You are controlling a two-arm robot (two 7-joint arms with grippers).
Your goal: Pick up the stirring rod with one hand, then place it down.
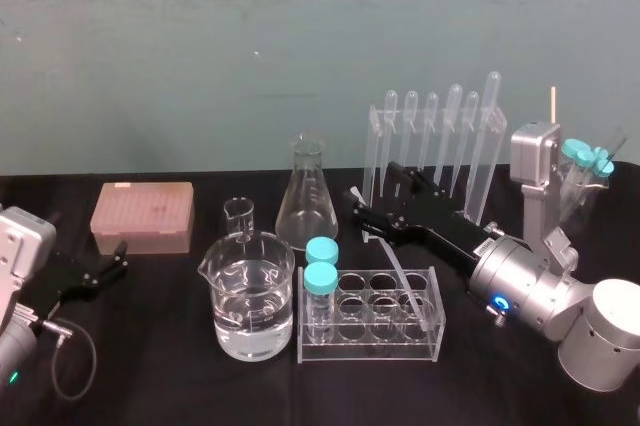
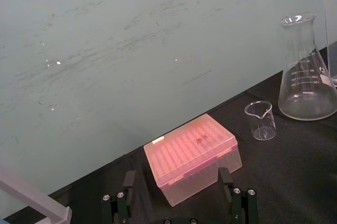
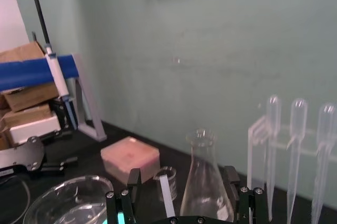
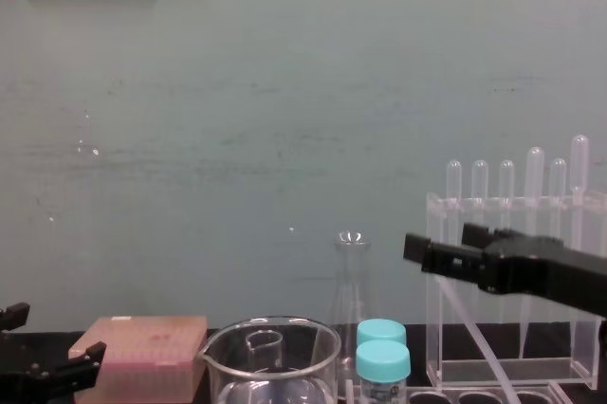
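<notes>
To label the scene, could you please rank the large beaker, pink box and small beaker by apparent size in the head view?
1. large beaker, though it sits nearer the camera, so its lead is unsure.
2. pink box.
3. small beaker, clearly smallest.

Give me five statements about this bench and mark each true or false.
1. The right gripper is open. True.
2. The rod lies flat beside the pink box. False: it slants at the rack, under the right gripper.
3. The beaker holds clear liquid. True.
4. The flask is tipped over. False: it stands upright.
5. The left gripper grips the pink box. False: it is open, apart from the box.
</notes>
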